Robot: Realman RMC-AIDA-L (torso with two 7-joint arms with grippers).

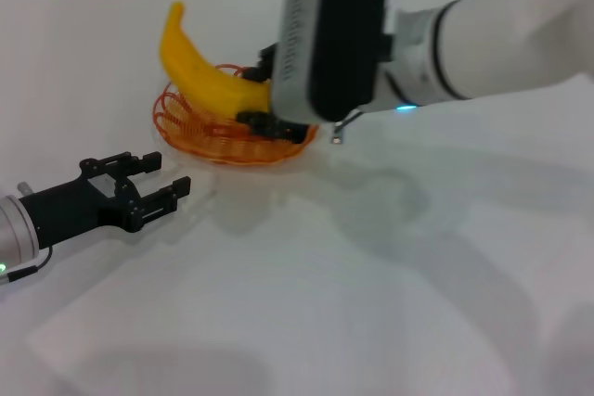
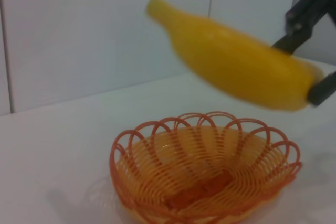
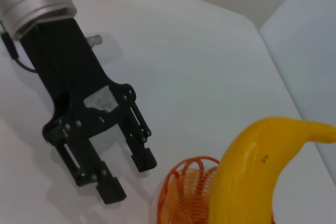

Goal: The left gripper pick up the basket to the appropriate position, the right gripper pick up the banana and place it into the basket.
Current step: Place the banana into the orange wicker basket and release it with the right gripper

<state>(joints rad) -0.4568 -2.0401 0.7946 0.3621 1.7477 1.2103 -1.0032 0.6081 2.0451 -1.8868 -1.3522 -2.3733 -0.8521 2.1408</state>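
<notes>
1 banana hangs over the orange basket, right gripper clamped on it, left gripper spread apart nearby.

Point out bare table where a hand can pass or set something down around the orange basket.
Bare white table in front of the orange wire-loop basket and under the right gripper's arm. Also bare behind the basket toward the wall. Crowded: the basket itself, with the curved yellow banana held above it, and the narrow strip between the basket and the open black left gripper.
</notes>
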